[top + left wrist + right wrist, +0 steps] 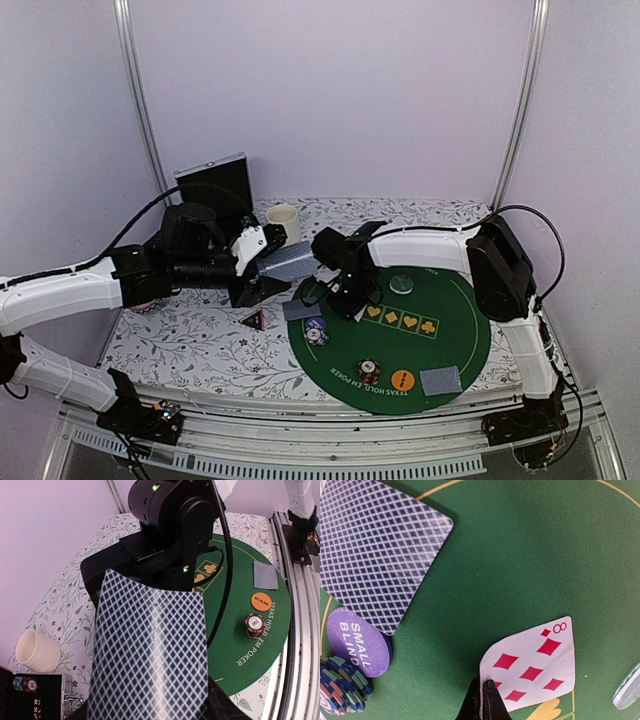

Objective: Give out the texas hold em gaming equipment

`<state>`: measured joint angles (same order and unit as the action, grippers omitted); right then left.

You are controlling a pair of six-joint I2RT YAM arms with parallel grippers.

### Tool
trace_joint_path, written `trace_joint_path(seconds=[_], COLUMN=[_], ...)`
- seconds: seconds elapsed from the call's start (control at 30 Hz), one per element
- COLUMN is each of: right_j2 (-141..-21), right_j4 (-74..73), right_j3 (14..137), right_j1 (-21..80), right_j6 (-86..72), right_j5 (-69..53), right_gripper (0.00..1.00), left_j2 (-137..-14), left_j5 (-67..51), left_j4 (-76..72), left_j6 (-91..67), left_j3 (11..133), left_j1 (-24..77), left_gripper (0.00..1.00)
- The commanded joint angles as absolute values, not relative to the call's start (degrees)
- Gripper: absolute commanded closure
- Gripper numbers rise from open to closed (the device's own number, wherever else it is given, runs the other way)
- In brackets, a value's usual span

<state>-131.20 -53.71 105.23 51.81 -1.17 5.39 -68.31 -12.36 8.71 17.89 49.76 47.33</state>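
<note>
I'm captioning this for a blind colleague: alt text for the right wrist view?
The right gripper pinches the corner of a face-up eight of diamonds over the green mat. A face-down blue-checked card, a purple SMALL BLIND disc and a blue chip stack lie at left.

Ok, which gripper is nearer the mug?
Left. The left gripper, holding cards, sits beside the mug; the right gripper, pinching one card, is farther off over the green mat.
</note>
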Motion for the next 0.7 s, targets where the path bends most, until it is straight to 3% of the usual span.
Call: trace_joint_path(seconds=[0.0, 0.37, 0.5, 0.67], right_j2=[-132.71, -132.74, -130.55, -124.72], right_j4=[-52.09, -53.29, -51.8, -47.84], right_j3=[103.92, 104.33, 102.77, 100.38], right_j1=[51.52, 51.1, 51.37, 51.5], right_j6=[5.1, 2.53, 3.36, 3.25], right_j5=[9.65, 8.68, 4.56, -2.53], right_gripper=[0.98, 0.95, 0.6, 0.44], left_j2=[-67.29, -67.41, -67.23, -67.06], left_j5=[-12.35, -12.48, -12.41, -12.86], left_j4=[7.53, 7.61, 7.7, 7.78], left_j6=[18.43, 18.38, 18.45, 18.58], left_j3=[49.75, 49.75, 49.75, 49.75], left_j1=[46.93, 46.9, 46.85, 46.85], left_gripper=[0.48, 0.48, 0.48, 0.48])
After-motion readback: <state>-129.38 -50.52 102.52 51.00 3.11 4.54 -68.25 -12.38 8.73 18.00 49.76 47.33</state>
